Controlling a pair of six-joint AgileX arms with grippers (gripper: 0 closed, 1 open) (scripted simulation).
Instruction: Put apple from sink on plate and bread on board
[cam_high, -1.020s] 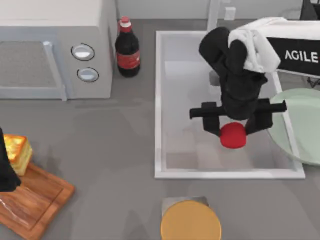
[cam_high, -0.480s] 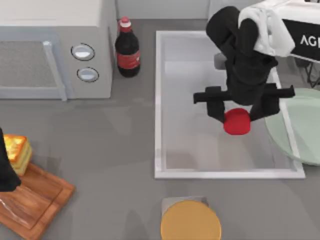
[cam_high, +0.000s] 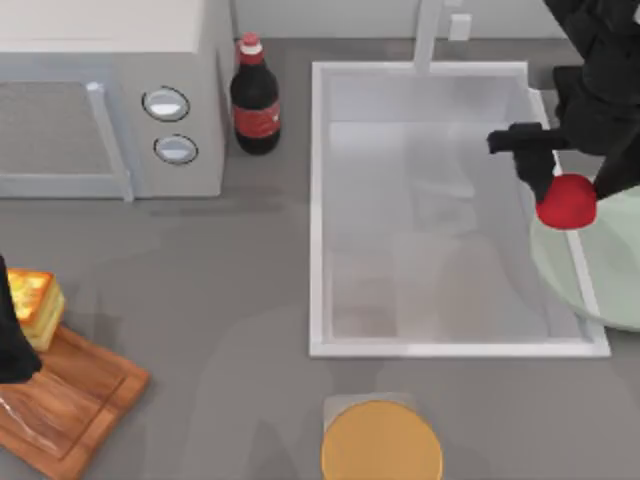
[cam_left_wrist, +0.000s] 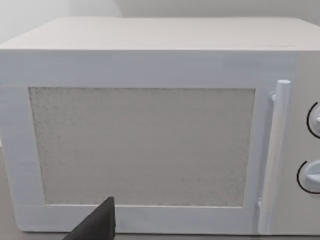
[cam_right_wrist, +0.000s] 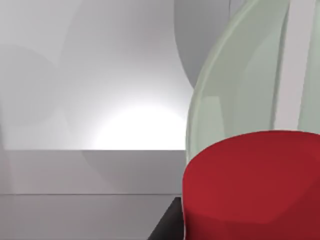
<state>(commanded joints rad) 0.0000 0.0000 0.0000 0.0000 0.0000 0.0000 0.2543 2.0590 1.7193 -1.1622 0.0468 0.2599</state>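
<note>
Apple (cam_high: 567, 201) pinched in right gripper (cam_high: 572, 188), lifted above sink (cam_high: 318, 210) rim at plate (cam_high: 612, 285) edge, unplaced | bread (cam_high: 32, 306) at board (cam_high: 75, 400) edge by left arm, its grip state unclear

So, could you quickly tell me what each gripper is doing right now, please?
Left gripper: at the board beside the bread; state cannot be told.
Right gripper: closed on the apple.

Top view straight down, wrist views close (right shares sink (cam_high: 420, 330))
</note>
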